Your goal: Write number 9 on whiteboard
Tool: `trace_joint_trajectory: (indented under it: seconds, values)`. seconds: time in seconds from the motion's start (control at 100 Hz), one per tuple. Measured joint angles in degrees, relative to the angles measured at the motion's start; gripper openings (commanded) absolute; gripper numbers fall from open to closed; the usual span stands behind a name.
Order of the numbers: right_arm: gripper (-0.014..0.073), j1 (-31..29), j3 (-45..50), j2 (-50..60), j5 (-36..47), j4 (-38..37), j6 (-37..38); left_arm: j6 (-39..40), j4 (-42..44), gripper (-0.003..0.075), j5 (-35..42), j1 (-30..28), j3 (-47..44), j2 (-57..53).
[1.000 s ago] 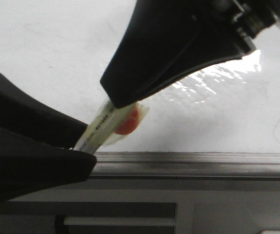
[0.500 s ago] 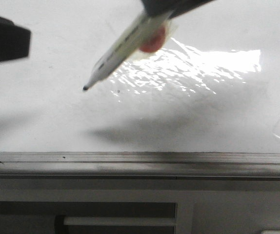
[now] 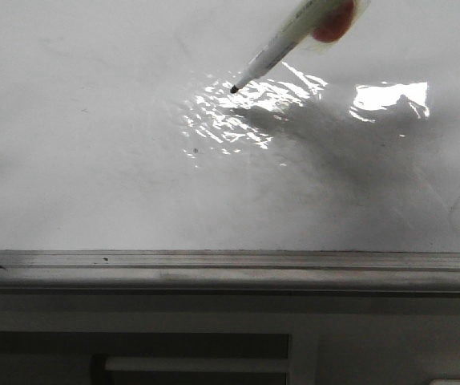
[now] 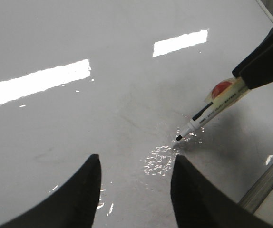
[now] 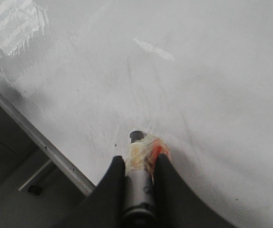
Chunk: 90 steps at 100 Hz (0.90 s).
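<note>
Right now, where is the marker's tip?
In the front view the marker slants in from the upper right, its tip at the bright glare patch on the whiteboard, well above the grey edge rail; contact is unclear.

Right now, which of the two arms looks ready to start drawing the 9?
The right. Its gripper clamps the marker, tip close to the whiteboard. The left gripper is open and empty. No ink shows yet.
</note>
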State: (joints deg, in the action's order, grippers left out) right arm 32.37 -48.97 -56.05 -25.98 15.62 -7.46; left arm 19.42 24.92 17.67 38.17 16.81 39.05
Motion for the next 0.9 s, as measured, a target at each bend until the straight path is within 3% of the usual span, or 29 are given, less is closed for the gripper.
trace_joint_trajectory:
  seconds: [0.25,0.45,0.58,0.9]
  values:
    - [-0.0061,-0.67,-5.66,-7.33,-1.37,0.55,0.47,0.0,0.0,0.0312,0.0,0.0,0.0,0.0]
    - [-0.0061,2.41,-8.36,-12.63,-5.98,2.24,0.86,0.0,0.0,0.0312,-0.13,0.0,0.0,0.0]
    - [-0.0061,2.36,-8.36,-11.97,-10.66,1.45,1.22,0.0,0.0,0.0312,-0.23,0.0,0.0,0.0]
    - [-0.0061,-1.88,-11.52,-8.95,-11.43,-2.13,1.3,0.0,0.0,0.0312,-0.64,0.0,0.0,0.0]
